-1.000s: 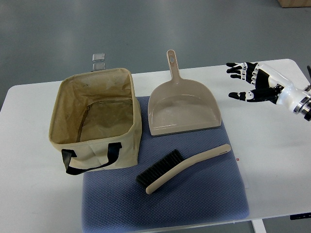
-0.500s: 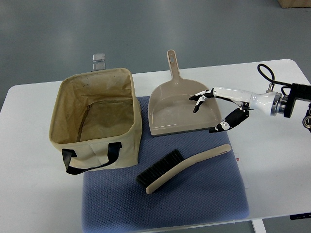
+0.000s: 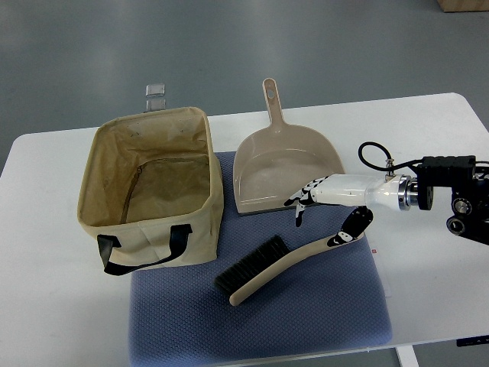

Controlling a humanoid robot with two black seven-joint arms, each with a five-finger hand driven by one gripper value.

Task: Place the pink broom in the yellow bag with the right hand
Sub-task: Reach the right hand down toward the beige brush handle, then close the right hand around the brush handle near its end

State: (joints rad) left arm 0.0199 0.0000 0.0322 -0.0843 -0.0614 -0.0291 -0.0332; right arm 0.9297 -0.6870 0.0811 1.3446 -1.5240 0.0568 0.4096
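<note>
The pinkish-beige broom (image 3: pixel 284 264) with black bristles lies aslant on the blue mat (image 3: pixel 306 317), its handle pointing up and to the right. The yellow fabric bag (image 3: pixel 114 206) stands open at the left, half on the mat, its black strap at the front. My right hand (image 3: pixel 315 223) comes in from the right and hovers low over the broom's handle end. Its fingers (image 3: pixel 299 202) are spread over the dustpan's front lip and its thumb reaches down to the handle. It holds nothing. The left arm is out of view.
A beige dustpan (image 3: pixel 286 172) lies on the mat just beyond the broom, handle pointing away. The white table (image 3: pixel 428 283) extends to the right of the mat. A small clear object (image 3: pixel 155 95) sits beyond the table's far edge.
My right hand has come down and left from over the dustpan to just above the broom's handle, still open. Broom, bag and dustpan have not moved.
</note>
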